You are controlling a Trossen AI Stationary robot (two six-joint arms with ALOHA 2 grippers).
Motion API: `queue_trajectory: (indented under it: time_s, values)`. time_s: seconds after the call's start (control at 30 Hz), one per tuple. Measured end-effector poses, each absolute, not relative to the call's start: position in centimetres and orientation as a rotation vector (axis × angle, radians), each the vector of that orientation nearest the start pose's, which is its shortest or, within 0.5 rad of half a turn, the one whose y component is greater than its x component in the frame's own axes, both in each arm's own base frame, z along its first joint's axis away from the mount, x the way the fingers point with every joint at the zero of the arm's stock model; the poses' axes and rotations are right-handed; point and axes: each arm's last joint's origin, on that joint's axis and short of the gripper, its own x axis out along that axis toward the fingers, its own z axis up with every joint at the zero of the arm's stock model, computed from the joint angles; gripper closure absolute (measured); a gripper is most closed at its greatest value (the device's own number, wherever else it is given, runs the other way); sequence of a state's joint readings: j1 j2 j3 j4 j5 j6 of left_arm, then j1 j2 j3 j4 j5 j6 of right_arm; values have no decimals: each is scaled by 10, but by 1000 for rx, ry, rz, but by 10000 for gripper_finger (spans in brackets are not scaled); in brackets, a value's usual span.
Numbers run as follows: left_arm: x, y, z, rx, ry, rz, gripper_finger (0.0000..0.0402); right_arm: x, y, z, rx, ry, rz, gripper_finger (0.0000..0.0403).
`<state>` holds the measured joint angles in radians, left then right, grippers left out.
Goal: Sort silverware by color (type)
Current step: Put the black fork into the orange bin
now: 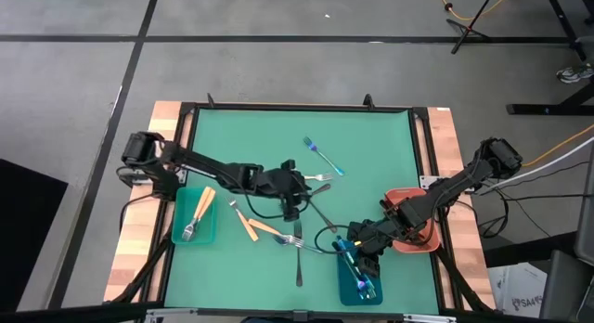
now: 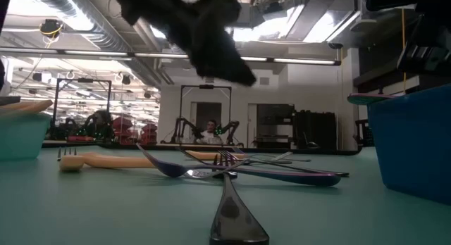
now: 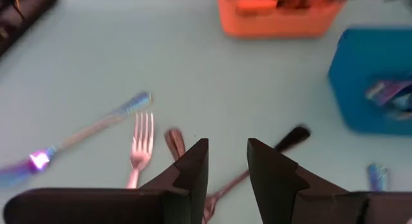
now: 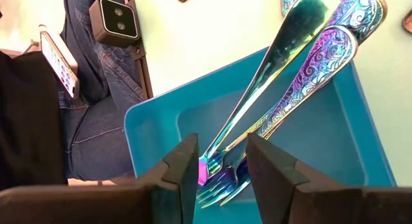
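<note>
My left gripper (image 1: 293,204) (image 3: 227,163) hangs open over the middle of the green table, above a loose cluster of silverware: a silver fork (image 3: 141,144), a dark handle (image 3: 292,135) and an iridescent blue piece (image 3: 87,134). My right gripper (image 1: 358,258) (image 4: 222,163) is open over the blue tray (image 1: 344,290) (image 4: 335,140). At least three iridescent pieces (image 4: 283,76) lie in that tray, heads down on its floor between my fingers, handles leaning over its rim. I see no finger touching them. Orange-handled pieces (image 1: 199,210) lie in the teal tray (image 1: 178,232).
A salmon-red tray (image 1: 429,241) sits by the right edge, beside the blue one. Loose pieces lie about: an iridescent fork (image 1: 323,156) toward the far side, orange-handled ones (image 1: 251,225), a dark utensil (image 1: 299,260) toward the near edge. A person in jeans (image 4: 96,114) sits at the table's near edge.
</note>
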<state>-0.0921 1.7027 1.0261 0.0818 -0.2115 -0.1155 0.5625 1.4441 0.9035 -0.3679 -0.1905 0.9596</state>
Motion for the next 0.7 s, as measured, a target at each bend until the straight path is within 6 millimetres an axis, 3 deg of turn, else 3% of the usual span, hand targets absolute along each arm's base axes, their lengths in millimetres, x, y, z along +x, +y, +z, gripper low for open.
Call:
queue_trajectory:
  time_s: [0.3, 0.7]
  values:
    - [372, -28, 156, -9, 722, 167, 300, 240, 158, 215, 678, 1157, 204, 283]
    - [365, -16, 142, -95, 847, 248, 300, 240, 157, 215, 641, 1131, 193, 283]
